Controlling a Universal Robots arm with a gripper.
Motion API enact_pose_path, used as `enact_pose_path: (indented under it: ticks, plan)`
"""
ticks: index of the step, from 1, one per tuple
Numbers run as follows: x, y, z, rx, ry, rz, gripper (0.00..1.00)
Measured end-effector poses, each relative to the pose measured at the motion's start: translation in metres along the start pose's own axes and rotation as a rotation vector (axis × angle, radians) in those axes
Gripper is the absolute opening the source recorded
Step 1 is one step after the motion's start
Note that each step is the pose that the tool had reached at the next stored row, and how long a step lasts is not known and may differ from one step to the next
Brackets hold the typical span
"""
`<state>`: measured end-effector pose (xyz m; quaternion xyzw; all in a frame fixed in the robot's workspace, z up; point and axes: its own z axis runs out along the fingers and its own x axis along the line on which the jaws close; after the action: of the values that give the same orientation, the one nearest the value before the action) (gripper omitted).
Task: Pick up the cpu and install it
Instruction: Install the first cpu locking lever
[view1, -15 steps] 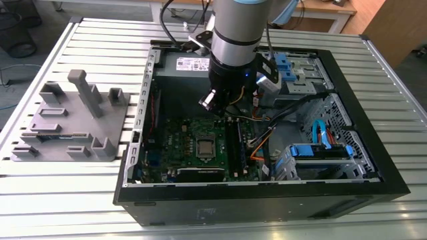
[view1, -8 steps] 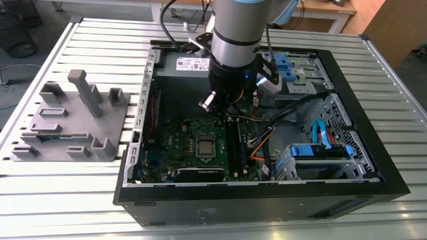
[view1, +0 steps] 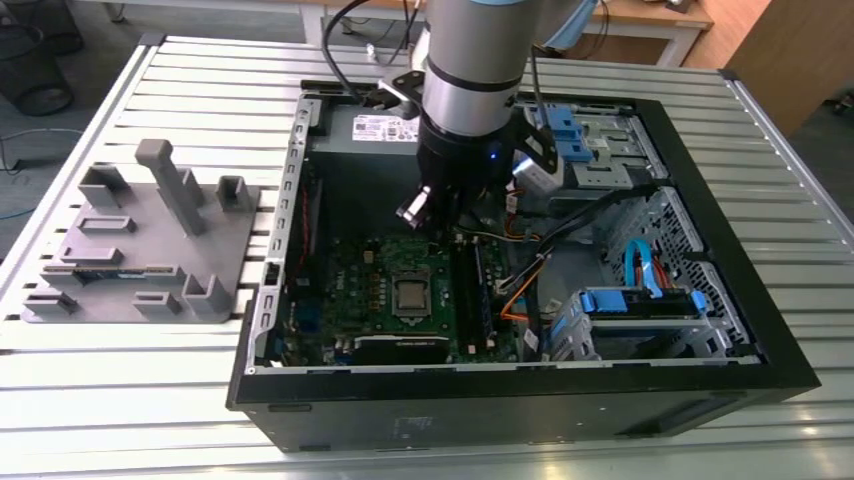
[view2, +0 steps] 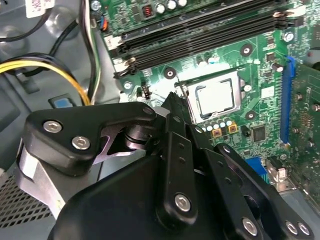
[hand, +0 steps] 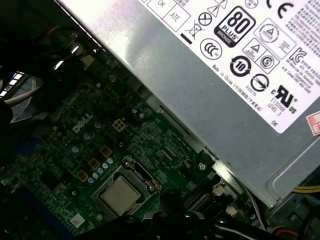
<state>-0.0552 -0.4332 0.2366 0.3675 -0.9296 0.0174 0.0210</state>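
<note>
Silvery cpu (view2: 216, 96) flat in socket

**Print in view: labels and marks**

I see a large white label (hand: 250, 45) on the grey power supply (hand: 200, 115) in the first wrist view, covered in black round and square approval marks with small lines of type. A white logo (hand: 82, 122) stands on the green board (hand: 60, 165). In the exterior view the same supply carries a pale label (view1: 380, 128), too small to make out.

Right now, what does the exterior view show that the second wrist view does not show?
The exterior view alone shows the grey plastic holder lying outside the computer case, on the slatted table. The second wrist view alone shows the black memory slots and yellow cables close up. Both show the cpu seated in the socket of the green board.
</note>
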Motion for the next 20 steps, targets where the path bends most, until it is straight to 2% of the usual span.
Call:
enact_pose_path:
  ticks: [5,13,20]
  plan:
    - [0.0010,-0.0008,0.0027,0.0107,0.0106,0.014,0.11]
    - [0.0021,-0.0014,0.0033,0.0107,0.0106,0.016,0.11]
    - [0.0054,-0.0044,0.0055,0.0094,0.0112,0.040,0.11]
